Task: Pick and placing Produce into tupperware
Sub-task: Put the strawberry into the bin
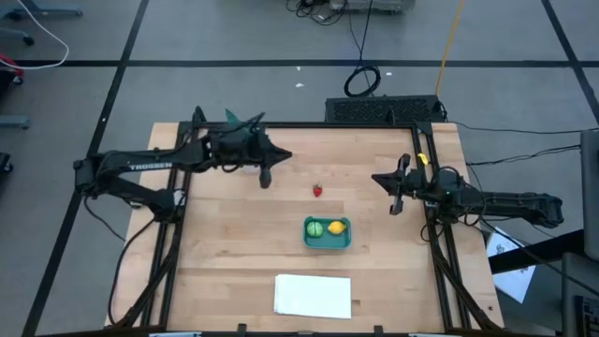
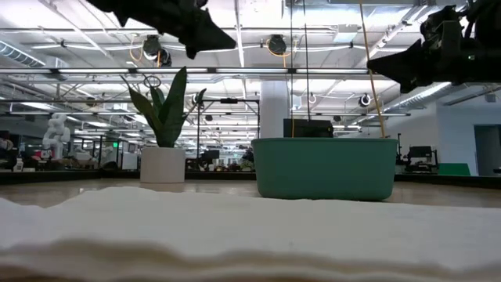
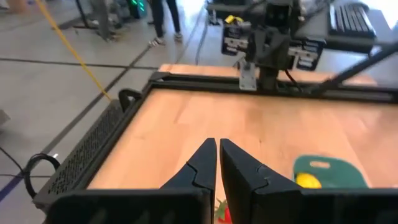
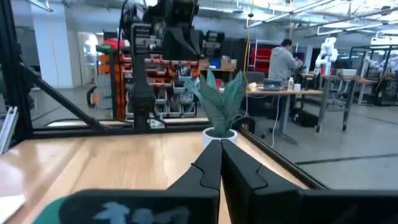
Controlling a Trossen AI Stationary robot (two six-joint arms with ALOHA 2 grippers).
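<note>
- Hovering above the far left part of the bench point(image 1: 234, 234), the left tool point(image 1: 265, 178) has its fingers point(image 3: 205, 163) drawn together to a thin slit, nothing between them.
- Right tool point(image 1: 395, 204) sits over the right edge of the bench, fingers point(image 4: 211, 163) pressed fully together, empty; tip points sideways, toward the middle of the bench.
- Red strawberry piece point(image 1: 318, 190) lies alone on bare wood, between the two tools, nearer the left one, touching neither.
- Teal tupperware point(image 1: 327, 242) stands on the bench nearer the front than the strawberry, apart from it.
- Inside the tupperware: round green piece point(image 1: 314, 227) on the left-arm side, yellow lemon piece point(image 1: 337, 227) just beside it on the right-arm side.
- Flat white rectangle point(image 1: 313, 295) lies near the front edge, in front of the tupperware, not touching it.
- Potted green plant point(image 2: 163, 125) stands at the far left corner, behind the left arm.
- Room beyond: person point(image 4: 283, 59) at a desk, seen from behind.
</note>
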